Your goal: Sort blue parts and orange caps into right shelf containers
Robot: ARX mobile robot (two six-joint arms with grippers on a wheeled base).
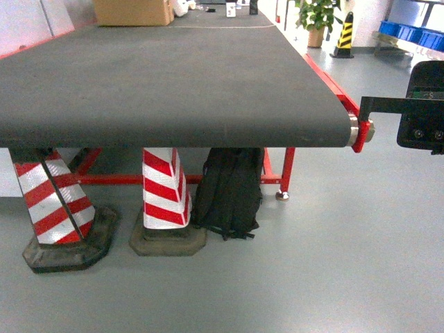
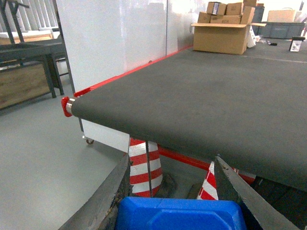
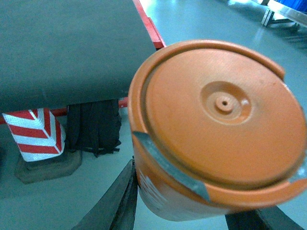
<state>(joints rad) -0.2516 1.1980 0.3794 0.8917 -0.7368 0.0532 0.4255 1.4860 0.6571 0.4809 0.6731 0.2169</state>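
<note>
Between our right gripper's (image 3: 192, 211) dark fingers (image 3: 117, 206) sits one orange cap (image 3: 216, 129), clamped low on its sides, its flat end with a small centre dimple facing the wrist camera and filling most of that view. Our left gripper (image 2: 180, 201) has its fingers (image 2: 103, 201) closed on a blue part (image 2: 180, 214), of which we see only the rounded top edge.

Beyond both hands lies a long conveyor belt (image 1: 173, 76), dark grey and matte, carried on a red frame (image 1: 288, 170) with a metal roller end (image 1: 362, 130) at its near right corner. The floor (image 1: 312, 277) is smooth pale grey. In the head view only the right arm's black bracket (image 1: 416, 114) shows, at the right edge beside that roller.

Under the belt we count two red-and-white striped cones (image 1: 166, 191) on black bases and one black backpack (image 1: 229, 194) leaning just beside the right-hand cone. At the belt's far end stands an open cardboard box (image 2: 223, 36) with smaller boxes stacked behind it. A white panel (image 2: 115, 38) runs along the belt's left side. Far off on the right we see a potted plant (image 1: 319, 17), a yellow-and-black cone (image 1: 345, 35) and blue crates (image 1: 413, 31) on a low rack, well apart from both grippers.
</note>
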